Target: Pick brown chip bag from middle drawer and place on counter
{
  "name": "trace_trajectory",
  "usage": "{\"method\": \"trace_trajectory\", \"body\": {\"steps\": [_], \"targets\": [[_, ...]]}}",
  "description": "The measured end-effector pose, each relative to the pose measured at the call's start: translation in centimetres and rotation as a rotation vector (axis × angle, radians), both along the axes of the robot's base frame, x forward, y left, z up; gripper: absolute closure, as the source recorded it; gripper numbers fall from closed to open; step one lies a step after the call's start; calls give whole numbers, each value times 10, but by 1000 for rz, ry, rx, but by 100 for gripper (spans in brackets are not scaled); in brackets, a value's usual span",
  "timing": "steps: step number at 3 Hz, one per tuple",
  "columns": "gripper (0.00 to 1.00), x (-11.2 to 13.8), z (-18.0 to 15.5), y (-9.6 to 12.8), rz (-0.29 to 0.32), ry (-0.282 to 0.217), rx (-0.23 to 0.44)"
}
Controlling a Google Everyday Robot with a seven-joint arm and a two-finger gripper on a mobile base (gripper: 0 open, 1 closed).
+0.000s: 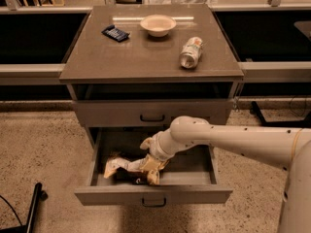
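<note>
Down inside open middle drawer (153, 195), tool (152, 171) at brown chip bag (120, 165), grip unclear.

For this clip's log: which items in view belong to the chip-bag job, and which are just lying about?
Part of the job: brown chip bag in the open middle drawer; pincer, down in that drawer at the bag; counter.
Lying about: bowl, soda can on its side and dark blue packet, all on the counter; shut drawer above.
</note>
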State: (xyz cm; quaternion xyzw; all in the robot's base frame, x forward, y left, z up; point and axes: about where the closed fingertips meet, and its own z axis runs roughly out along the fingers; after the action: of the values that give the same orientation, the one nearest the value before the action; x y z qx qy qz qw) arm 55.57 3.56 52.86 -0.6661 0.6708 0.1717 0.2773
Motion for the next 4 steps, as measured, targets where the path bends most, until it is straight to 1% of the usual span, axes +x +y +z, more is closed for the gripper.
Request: {"method": "trace_trajectory", "body": {"steps": [1,2,3,4], "targets": [[52,15,-28,20,-19,-19,10],[52,32,-52,38,-34,-31,3],[47,43,-75,54,-30,-20,-9],[43,39,-97,67,10,4,-13]]}}
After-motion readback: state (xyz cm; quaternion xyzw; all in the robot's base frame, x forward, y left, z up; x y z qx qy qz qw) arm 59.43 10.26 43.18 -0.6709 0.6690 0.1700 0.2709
